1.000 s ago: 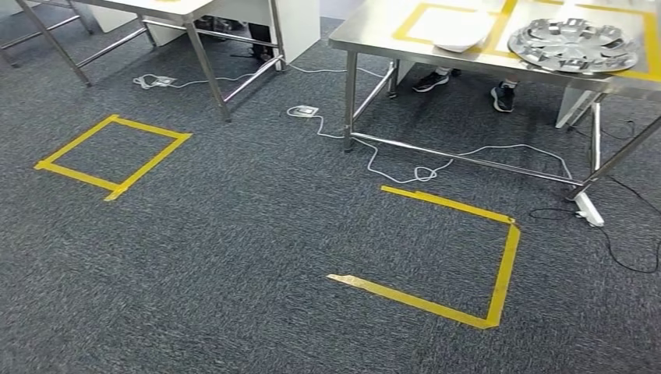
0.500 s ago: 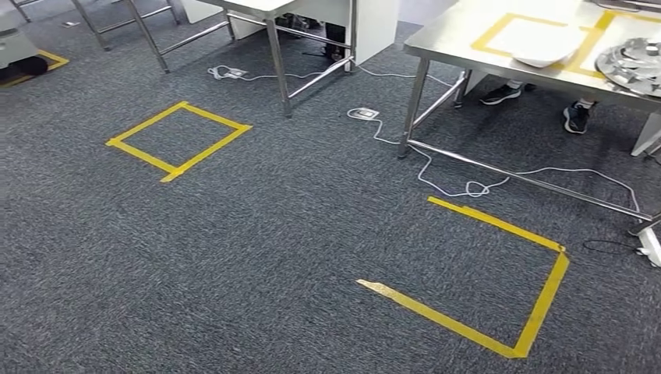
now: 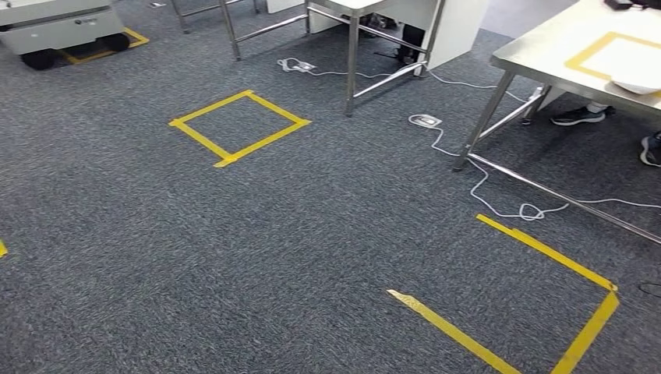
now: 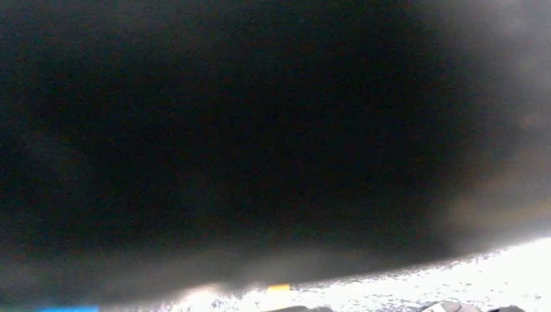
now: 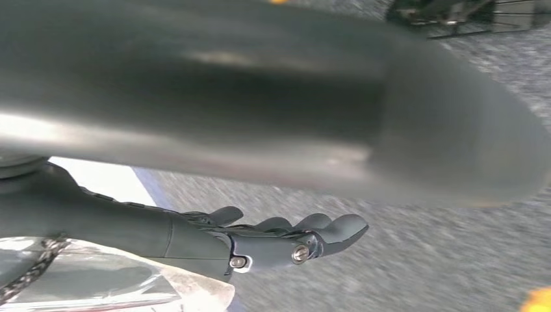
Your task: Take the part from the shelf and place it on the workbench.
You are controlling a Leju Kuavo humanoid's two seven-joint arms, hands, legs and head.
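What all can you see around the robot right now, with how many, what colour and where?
Carpet: one, dark grey, covers the floor.
Closed tape square: one, yellow, on the floor ahead, left of centre.
Open tape outline: one, yellow, on the floor at lower right.
Workbench: one, steel, upper right, with a yellow tape frame on top.
White piece: one, on the workbench at the picture's edge.
Far table: one, steel legs, top centre.
Cables: white, trailing on the floor by the table legs.
Cart: one, pale with dark wheels, top left.
Shoes: two, dark, a person's, under the workbench.
Right hand: one, dark grey fingers curled, above the carpet.
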